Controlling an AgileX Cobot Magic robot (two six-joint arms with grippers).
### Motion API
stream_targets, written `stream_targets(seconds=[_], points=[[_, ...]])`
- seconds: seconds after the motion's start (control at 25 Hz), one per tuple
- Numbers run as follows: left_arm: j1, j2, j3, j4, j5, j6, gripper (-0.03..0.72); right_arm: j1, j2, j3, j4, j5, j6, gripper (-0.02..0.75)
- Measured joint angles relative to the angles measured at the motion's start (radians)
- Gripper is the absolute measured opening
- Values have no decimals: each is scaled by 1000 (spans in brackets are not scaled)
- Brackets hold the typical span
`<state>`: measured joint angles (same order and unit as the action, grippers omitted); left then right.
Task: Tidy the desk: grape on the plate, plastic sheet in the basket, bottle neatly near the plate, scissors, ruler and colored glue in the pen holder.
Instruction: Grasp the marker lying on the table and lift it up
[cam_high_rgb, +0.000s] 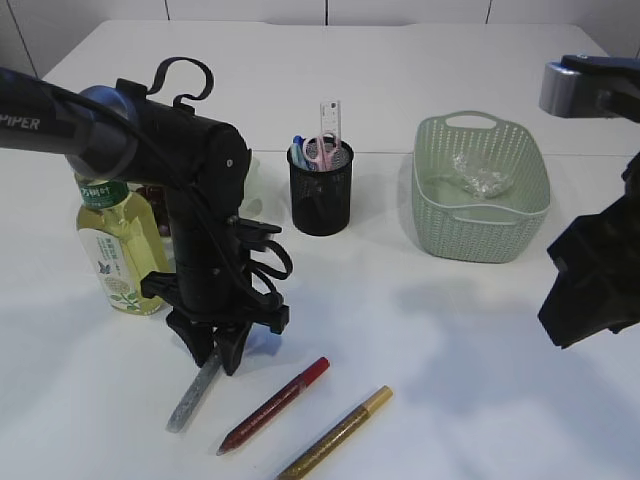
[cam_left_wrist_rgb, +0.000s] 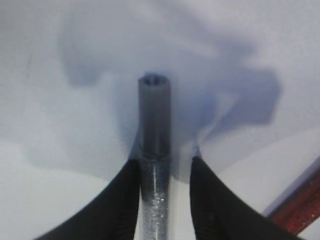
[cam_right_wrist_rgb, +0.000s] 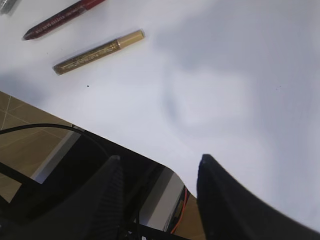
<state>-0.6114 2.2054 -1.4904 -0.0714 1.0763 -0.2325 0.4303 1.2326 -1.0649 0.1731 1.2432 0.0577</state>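
Observation:
A silver glitter glue pen (cam_high_rgb: 193, 398) lies on the white table. My left gripper (cam_high_rgb: 216, 358) is down over its upper end. In the left wrist view the pen (cam_left_wrist_rgb: 154, 115) lies between the fingers (cam_left_wrist_rgb: 165, 161); the left finger touches it and a gap shows at the right finger. A red glue pen (cam_high_rgb: 275, 404) and a gold glue pen (cam_high_rgb: 338, 434) lie beside it. The black pen holder (cam_high_rgb: 321, 195) holds scissors (cam_high_rgb: 322, 150) and a ruler (cam_high_rgb: 331, 118). The plastic sheet (cam_high_rgb: 478, 175) lies in the green basket (cam_high_rgb: 480, 225). My right gripper (cam_high_rgb: 568, 330) is open and empty.
A bottle of yellow liquid (cam_high_rgb: 115, 245) stands at the left, behind my left arm. The plate and grape are mostly hidden by that arm. The right wrist view shows the gold pen (cam_right_wrist_rgb: 97, 51), the red pen (cam_right_wrist_rgb: 60, 19) and the table's front edge (cam_right_wrist_rgb: 125, 147).

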Motion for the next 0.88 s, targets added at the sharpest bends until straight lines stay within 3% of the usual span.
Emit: stream_targets(seconds=[0.48, 0.88], points=[[2, 7, -3, 8, 6, 0, 84, 0, 0, 0, -4, 0, 0, 385], [2, 1, -3, 9, 0, 0, 68, 0, 0, 0, -9, 0, 0, 384]])
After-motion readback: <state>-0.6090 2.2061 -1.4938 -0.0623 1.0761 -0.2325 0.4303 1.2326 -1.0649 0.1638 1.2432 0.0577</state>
